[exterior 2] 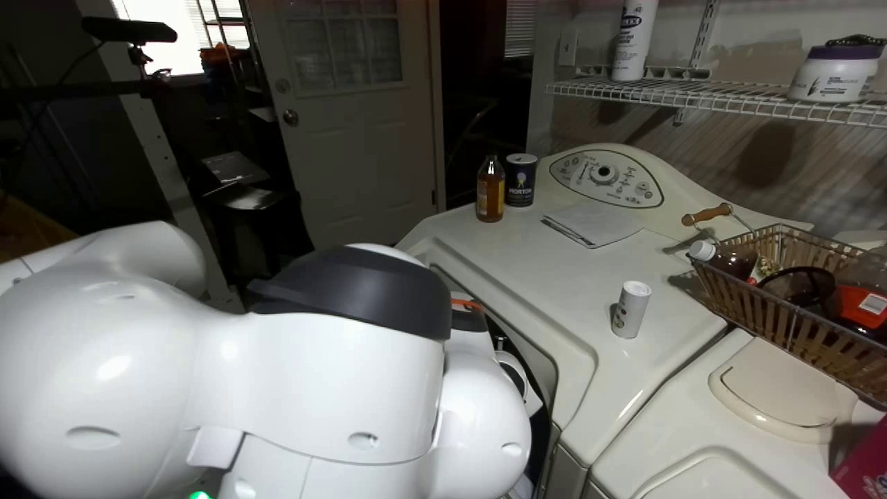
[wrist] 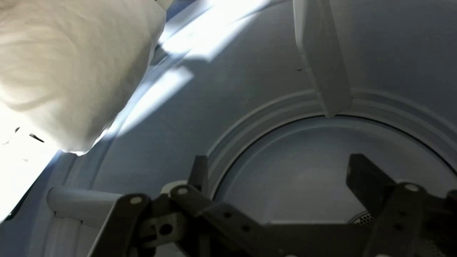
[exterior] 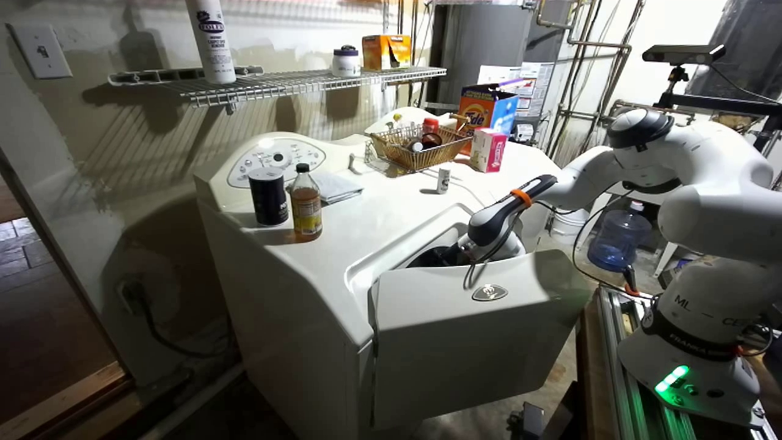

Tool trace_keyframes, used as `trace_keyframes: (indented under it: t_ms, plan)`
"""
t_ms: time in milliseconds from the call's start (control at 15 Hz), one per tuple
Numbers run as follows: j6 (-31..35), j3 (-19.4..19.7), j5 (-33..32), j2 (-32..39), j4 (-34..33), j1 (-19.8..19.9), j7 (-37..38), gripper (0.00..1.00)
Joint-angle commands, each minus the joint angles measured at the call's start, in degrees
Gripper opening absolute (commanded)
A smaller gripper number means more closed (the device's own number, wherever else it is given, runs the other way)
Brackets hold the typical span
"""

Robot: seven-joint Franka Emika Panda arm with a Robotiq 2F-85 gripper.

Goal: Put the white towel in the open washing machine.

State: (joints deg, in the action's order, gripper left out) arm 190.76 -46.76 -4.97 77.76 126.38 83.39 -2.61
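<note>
at the left of an exterior view, a tall white plastic bottle with purple lettering [exterior: 214,46] stands upright on a white wire shelf [exterior: 293,86]. below and right, a dark blue cylindrical canister with a pale lid [exterior: 269,198] stands just beside a clear bottle of amber liquid [exterior: 306,214], both upright on the cream-coloured washing machine [exterior: 391,208]. farther right come a wood-handled brown slatted basket [exterior: 440,157] and, on the machine's top, a small white upright cylinder [exterior: 443,181]. the machine's pale flat front door [exterior: 464,354] stands open, and the white jointed robot arm [exterior: 715,211] reaches in from the right behind the door's upper edge.

in the wrist view, a creased off-white cloth towel [wrist: 75,71] fills the upper left — in front of the wall of the smooth grey-blue drum [wrist: 232,89]; whether all of it lies inside, i cannot tell. to its right and lower, the black two-fingered gripper [wrist: 280,166] has its jaws released, spread wide — the drum's back wall shows between them, and the towel lies apart from both.
</note>
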Motion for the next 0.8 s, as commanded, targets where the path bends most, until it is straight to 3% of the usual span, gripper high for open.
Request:
trace_keyframes:
  t_ms: [0,733]
  plan:
    - [-2.5,1.1,0.4,-9.6,7.0,2.3,2.3,1.00]
    - [-8.3,0.0,0.0,-28.3,20.4,7.6,0.5,1.00]
